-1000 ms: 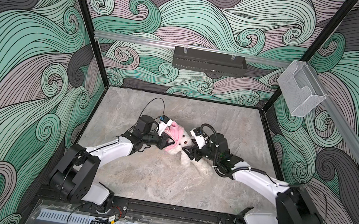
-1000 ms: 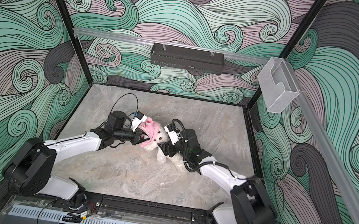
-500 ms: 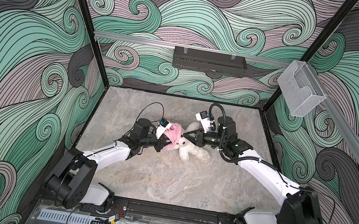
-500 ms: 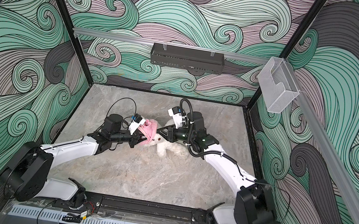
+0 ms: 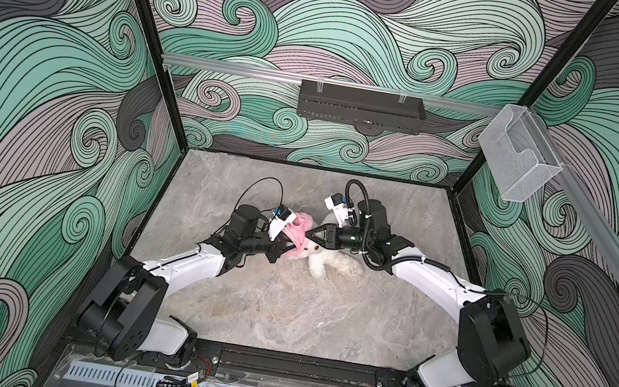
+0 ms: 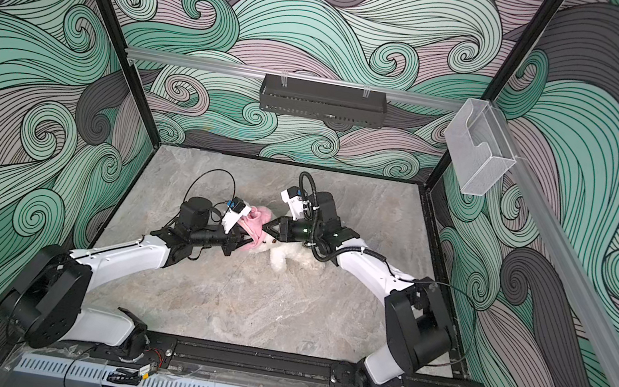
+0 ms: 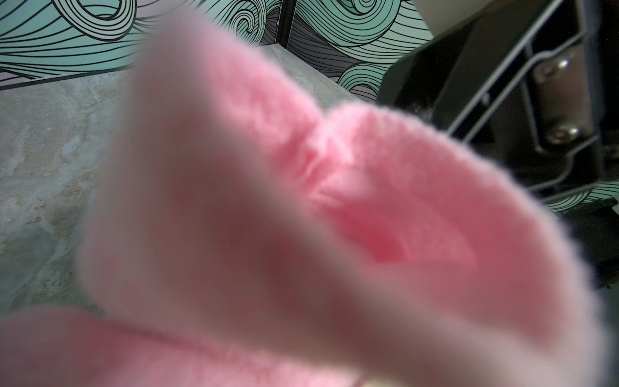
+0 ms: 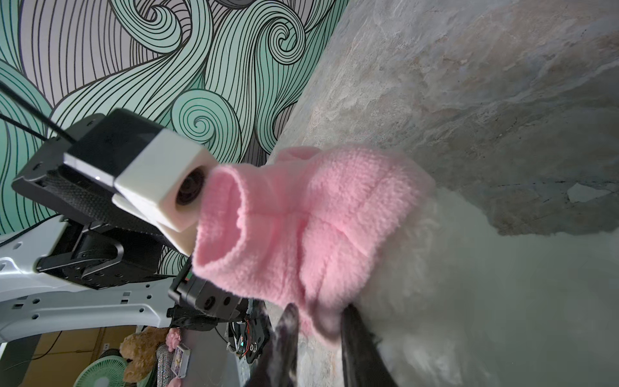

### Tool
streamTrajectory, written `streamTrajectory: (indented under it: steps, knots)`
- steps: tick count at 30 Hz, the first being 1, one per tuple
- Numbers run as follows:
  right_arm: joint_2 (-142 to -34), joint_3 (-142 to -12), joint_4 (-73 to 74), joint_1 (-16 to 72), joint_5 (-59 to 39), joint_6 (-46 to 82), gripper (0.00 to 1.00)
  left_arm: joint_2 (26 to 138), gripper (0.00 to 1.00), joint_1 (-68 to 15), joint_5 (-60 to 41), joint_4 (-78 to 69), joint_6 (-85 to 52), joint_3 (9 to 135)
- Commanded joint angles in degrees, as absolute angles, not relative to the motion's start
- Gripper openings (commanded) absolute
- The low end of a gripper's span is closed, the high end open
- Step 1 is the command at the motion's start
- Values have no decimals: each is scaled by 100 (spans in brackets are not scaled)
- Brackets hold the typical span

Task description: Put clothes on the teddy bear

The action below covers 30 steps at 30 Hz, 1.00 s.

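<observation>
- Step in hand, by judgement: getting the pink shirt [image 5: 299, 234] over the head; it sits bunched at the head of the teddy bear [image 5: 332, 263], body bare; bear lies mid-frame on the worktop [image 5: 280, 312] in both top views
- Left hand [image 5: 281, 248]: closed tight, apparently on the shirt's edge; fingers hidden by cloth
- Right hand [image 8: 320, 330]: narrow, closing on a shirt fold beside the fur
- Next move calls for: spreading the opening, drawing it towards frame right
- Room: open worktop all round; walls well apart

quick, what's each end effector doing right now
left end effector: closed, holding the pink shirt
right end effector: closing on the pink shirt's edge
</observation>
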State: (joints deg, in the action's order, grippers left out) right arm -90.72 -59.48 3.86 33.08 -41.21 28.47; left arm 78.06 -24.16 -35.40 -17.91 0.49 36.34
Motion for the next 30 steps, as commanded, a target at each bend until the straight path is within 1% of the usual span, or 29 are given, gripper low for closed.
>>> streamTrajectory:
  steps: [1, 2, 5, 7, 13, 16, 23, 27, 30]
  knots:
    - [-9196, -6128, 563, 3370, -4111, 2988, 21, 7761, 0, -2465, -3717, -1909, 146, 3794]
    - [-9213, -6126, 577, 3381, -4086, 3001, 20, 7756, 0, -2470, -3718, -1910, 129, 3797]
    - [-9196, -6004, 695, 3359, -3903, 3102, 10, 7720, 0, -2478, -3700, -1881, -19, 3784]
    - [-9128, -5903, 739, 3337, -3756, 3121, 1, 7666, 0, -2482, -3687, -1889, -158, 3718]
    - [-8740, -5515, 811, 3215, -3388, 3221, 0, 7445, 0, -2477, -3109, -2016, -777, 3468]
    - [-8506, -5337, 621, 3112, -3232, 3174, 0, 7402, 3, -2454, -2969, -1949, -1067, 3445]
    - [-8177, -5050, 31, 2944, -2881, 2932, 0, 7441, 6, -2360, -2953, -1913, -1508, 3392]
    - [-8120, -5037, -346, 2859, -2579, 2769, 0, 7455, 8, -2347, -3057, -1908, -1565, 3367]
    - [-8095, -4938, -345, 2744, -2440, 2805, 0, 7487, 10, -2347, -3202, -1838, -1557, 3345]
